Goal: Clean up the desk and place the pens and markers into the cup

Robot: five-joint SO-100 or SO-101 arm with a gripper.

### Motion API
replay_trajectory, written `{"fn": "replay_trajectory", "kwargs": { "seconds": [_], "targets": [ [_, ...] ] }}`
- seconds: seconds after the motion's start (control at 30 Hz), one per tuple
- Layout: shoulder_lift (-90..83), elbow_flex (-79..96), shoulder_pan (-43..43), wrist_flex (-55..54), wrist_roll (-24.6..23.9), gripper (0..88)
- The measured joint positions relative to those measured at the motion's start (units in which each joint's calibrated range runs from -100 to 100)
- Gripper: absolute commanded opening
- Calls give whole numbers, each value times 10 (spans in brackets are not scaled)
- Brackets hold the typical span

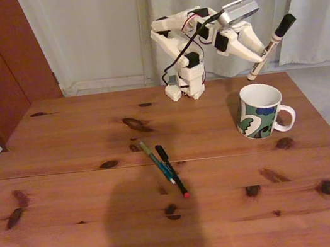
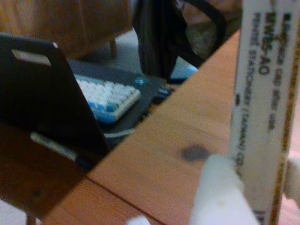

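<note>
1. The end effector [image 1: 262,50] is clamped on the white-barrelled marker [image 1: 270,46], holding it in the air above and just behind the white mug [image 1: 259,110] in the fixed view. The marker is tilted, its lower white end pointing down toward the mug's opening but not yet inside it.

2. In the wrist view the marker's printed barrel [image 2: 262,108] runs nearly upright along the right side, pinched against a white finger [image 2: 218,192] at the bottom edge. Beyond the tabletop [image 2: 187,117] edge a keyboard with white and blue keys [image 2: 110,97] sits lower down, out of focus.

3. The mug stands upright near the right side of the tabletop [image 1: 66,179], handle turned to the right in the fixed view. Nothing sticks out of it, so it looks empty so far.

4. Two items are left: the teal-green pen [image 1: 157,162] and the black pen with a red tip [image 1: 171,170] lie side by side near the tabletop's middle, close enough that they may touch, well apart from the mug.

5. My judgement: the first of three deliveries is in hand and close to its drop. Lowering and releasing the marker comes next, then two more pick-ups, so most of the job remains.
</note>
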Motion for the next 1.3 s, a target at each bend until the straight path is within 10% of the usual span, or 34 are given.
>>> {"fn": "replay_trajectory", "kwargs": {
  "seconds": [1.3],
  "targets": [
    [43, 99, -12, -43, -46, 117]
  ]
}}
